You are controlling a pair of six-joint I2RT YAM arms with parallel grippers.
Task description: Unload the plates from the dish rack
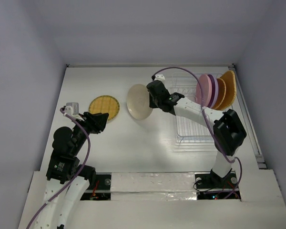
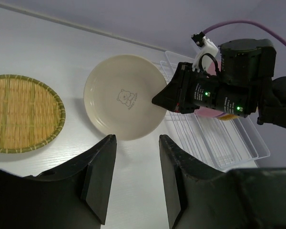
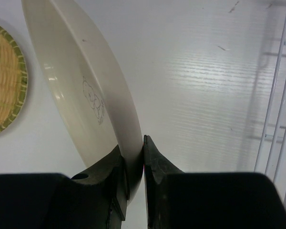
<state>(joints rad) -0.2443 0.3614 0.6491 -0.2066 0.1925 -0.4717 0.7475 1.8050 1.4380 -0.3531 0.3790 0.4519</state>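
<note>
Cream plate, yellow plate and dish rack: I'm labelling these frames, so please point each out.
cream plate [image 2: 124, 98], left wrist view, its middle by the small drawing.
yellow plate [image 1: 105, 108], top view, its woven middle.
dish rack [image 1: 193, 131], top view, bare wire floor.

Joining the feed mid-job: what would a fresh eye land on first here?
The right end effector pinches the cream plate by its rim, tilted, mid-table. Left of it the yellow woven plate lies flat, while pink, purple and orange plates stand at the far end of the dish rack.
</note>
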